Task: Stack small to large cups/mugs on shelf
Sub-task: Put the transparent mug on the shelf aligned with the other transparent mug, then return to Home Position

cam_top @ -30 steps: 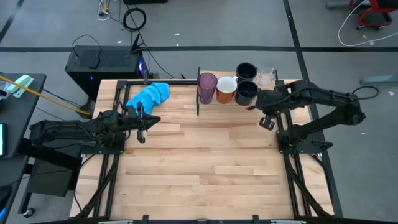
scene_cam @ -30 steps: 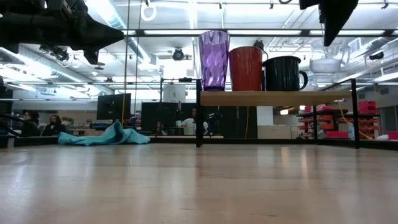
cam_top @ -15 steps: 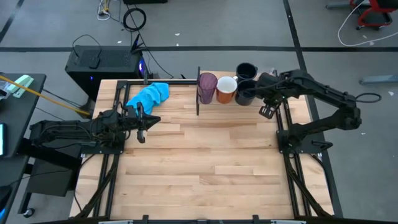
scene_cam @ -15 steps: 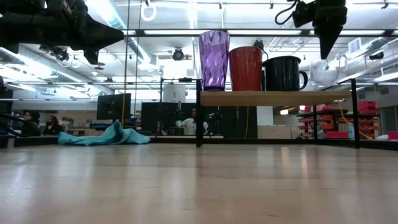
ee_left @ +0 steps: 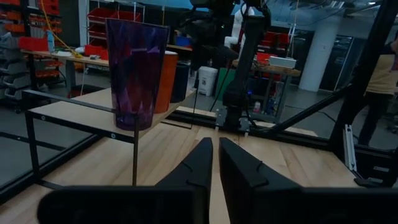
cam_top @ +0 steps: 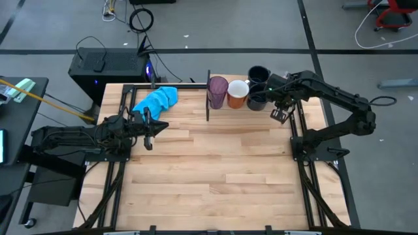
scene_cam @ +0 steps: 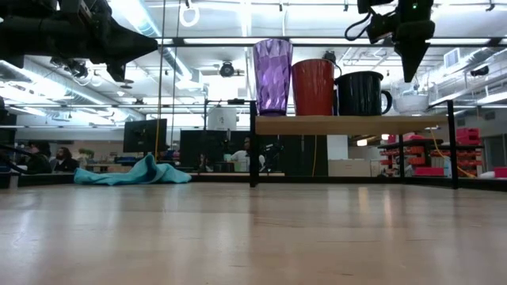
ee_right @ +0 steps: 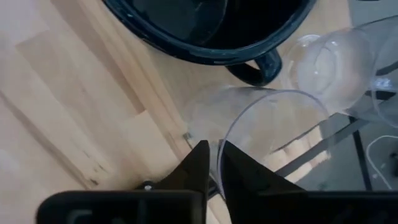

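On the light wood shelf [scene_cam: 348, 124] stand a purple tumbler [scene_cam: 272, 77], an orange mug [scene_cam: 314, 87] and a navy mug [scene_cam: 360, 93]. A second navy mug [cam_top: 258, 74] stands behind them. My right gripper [ee_right: 214, 165] is above the shelf's right end, next to the near navy mug [ee_right: 211, 25], opening at the rim of a small clear cup [ee_right: 273, 124]. The other clear cup [ee_right: 329, 62] stands just beyond it. My left gripper [cam_top: 149, 127] waits shut over the table's left side. My right gripper is letting go of the clear cup's rim [ee_right: 219, 152], one finger inside the cup and one outside. The fingers come from above, pointing down. The cup is upright below them [scene_cam: 412, 103], at the shelf top. Whether its bottom touches the shelf I cannot tell.
A bright blue cloth [cam_top: 157, 100] lies at the table's far left. Thin black uprights [scene_cam: 252, 142] carry the shelf. Bare wood tabletop [cam_top: 215, 170] spreads between the two arms. People sit in the room beyond the table.
My right gripper has gone toward the far edge and a little left, toward the navy mugs, and has come down toward the shelf's right end. The clear cup below it has come down with it.
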